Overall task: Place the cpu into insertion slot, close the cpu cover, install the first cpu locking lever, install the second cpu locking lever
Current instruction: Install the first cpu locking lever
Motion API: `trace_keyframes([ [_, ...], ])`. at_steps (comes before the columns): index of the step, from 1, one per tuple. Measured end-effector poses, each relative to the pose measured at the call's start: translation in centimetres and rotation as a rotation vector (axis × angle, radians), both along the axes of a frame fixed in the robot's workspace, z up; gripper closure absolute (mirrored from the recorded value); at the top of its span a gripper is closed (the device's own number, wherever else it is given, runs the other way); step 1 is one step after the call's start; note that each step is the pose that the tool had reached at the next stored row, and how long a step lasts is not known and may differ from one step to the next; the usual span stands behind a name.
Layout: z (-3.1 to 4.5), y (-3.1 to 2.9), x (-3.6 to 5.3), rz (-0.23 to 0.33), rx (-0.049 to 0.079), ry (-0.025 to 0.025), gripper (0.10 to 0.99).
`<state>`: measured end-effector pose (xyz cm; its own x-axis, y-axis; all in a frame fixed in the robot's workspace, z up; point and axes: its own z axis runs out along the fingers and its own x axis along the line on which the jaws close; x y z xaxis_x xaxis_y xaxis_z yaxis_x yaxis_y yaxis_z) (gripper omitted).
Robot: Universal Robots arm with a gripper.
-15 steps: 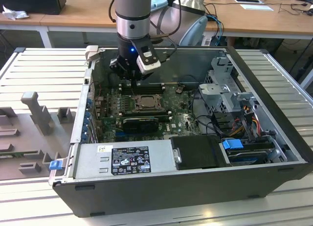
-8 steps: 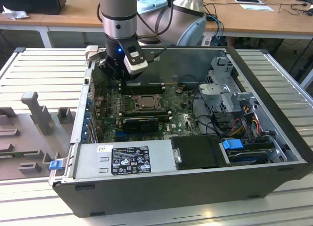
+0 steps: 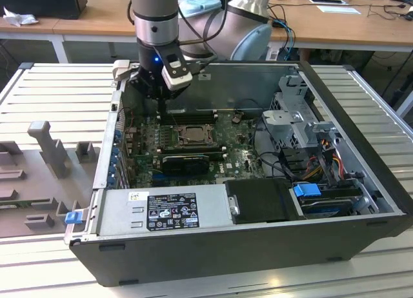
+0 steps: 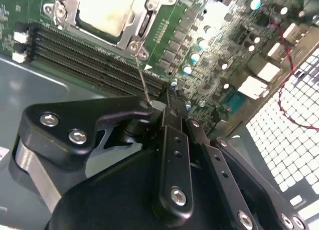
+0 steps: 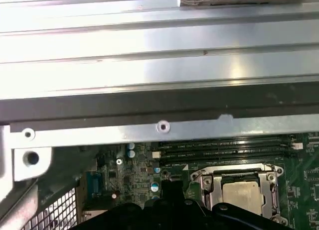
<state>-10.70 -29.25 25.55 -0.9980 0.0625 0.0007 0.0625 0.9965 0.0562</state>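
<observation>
In the upper centre of the exterior view, I had the arm lowered into the open computer case (image 3: 361, 175), with the gripper (image 3: 161, 99) hanging just above the far edge of the green board (image 3: 145, 153). In the second wrist view the gripper (image 4: 167, 103) stood with its fingers drawn together, and a thin wire lever (image 4: 142, 78) ran from their tips up toward the socket; I could not tell whether the fingers actually clamped that lever or only touched it.

The cpu (image 3: 191, 135) lay seated in the insertion slot (image 3: 173, 142), near the middle of the board in the exterior view. In the second wrist view its pale metal top (image 4: 107, 11) showed at the upper left of the frame, inside the grey rim of the insertion slot (image 4: 142, 26). In the first wrist view the cpu (image 5: 244, 195) appeared at the lower right, with the cpu cover (image 5: 209, 182) lying flat around it as a grey frame.

The long black memory slots (image 4: 89, 60) ran between the socket and the case wall. In the first wrist view they (image 5: 224, 149) lay just above the socket, beneath the metal case rail (image 5: 159, 128).
</observation>
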Motion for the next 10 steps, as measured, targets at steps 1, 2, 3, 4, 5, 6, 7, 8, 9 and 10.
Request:
trace_keyframes([
  [1, -0.06, 0.04, 0.28, 0.001, 0.000, 0.0000, 0.980],
  [2, -0.12, 0.07, 0.65, 0.002, 0.000, -0.0001, 0.980],
  [3, -0.24, 0.09, 1.41, 0.002, 0.000, -0.0001, 0.980],
  [4, -0.33, 0.10, 1.98, 0.002, 0.000, -0.0001, 0.980],
  [5, -0.43, 0.12, 2.49, 0.002, 0.000, -0.0001, 0.980],
  [6, -0.57, 0.17, 3.15, 0.002, 0.000, -0.0002, 0.980],
  [7, -0.67, 0.20, 3.61, 0.002, 0.000, -0.0001, 0.980],
  [8, -0.80, 0.23, 4.17, 0.002, 0.000, 0.0002, 0.980],
  [9, -0.86, 0.24, 4.61, 0.002, 0.000, 0.0006, 0.980],
  [10, -0.90, 0.24, 5.87, 0.002, 0.010, 0.0013, 0.980],
])
